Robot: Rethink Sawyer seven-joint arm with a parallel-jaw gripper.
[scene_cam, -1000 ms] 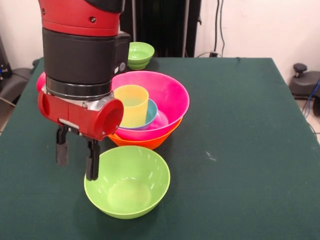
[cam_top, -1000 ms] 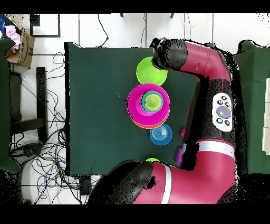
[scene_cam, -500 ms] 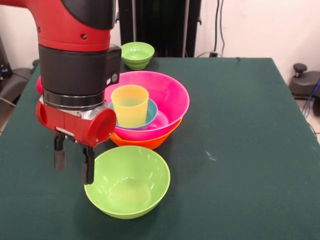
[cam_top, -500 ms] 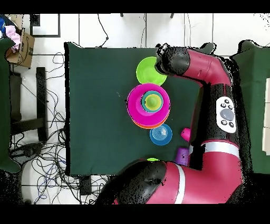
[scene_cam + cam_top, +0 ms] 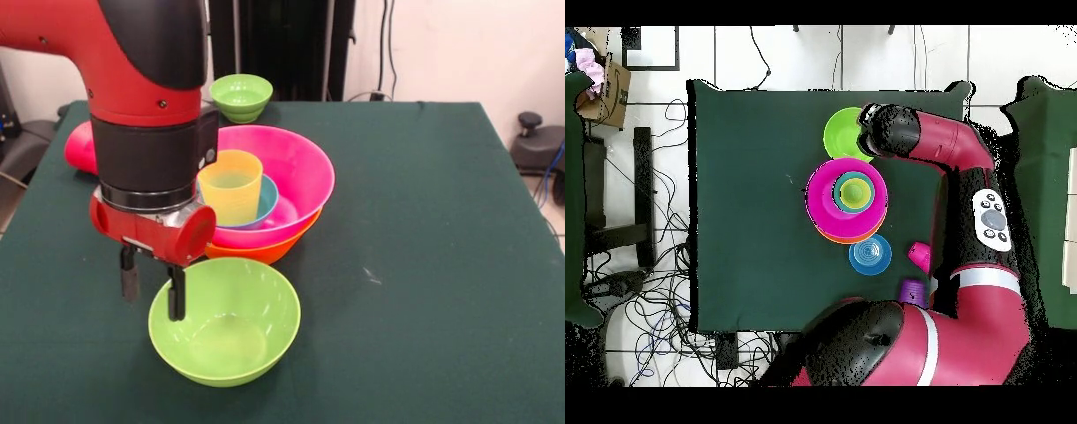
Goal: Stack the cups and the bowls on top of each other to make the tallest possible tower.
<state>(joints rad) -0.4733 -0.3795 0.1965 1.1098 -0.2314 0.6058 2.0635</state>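
A medium green bowl (image 5: 225, 322) stands upright at the table's near side; it also shows in the overhead view (image 5: 843, 133). My gripper (image 5: 153, 288) is open at the bowl's left rim, with one finger (image 5: 177, 296) inside the rim and the other outside it. The pink bowl (image 5: 296, 172) sits in the orange bowl (image 5: 256, 252). It holds a blue bowl (image 5: 267, 199) with the yellow cup (image 5: 231, 185) upright in it. In the overhead view the arm hides the gripper.
A small green bowl (image 5: 241, 95) stands at the far edge. A red cup (image 5: 79, 146) lies at the left behind the arm. The overhead view shows a blue bowl (image 5: 870, 254), the red cup (image 5: 918, 256) and a purple cup (image 5: 911, 292) near the robot's base.
The gripper has moved right in the front view, toward the green bowl. Its fingers now straddle the bowl's left rim. The bowls and cups have not moved.
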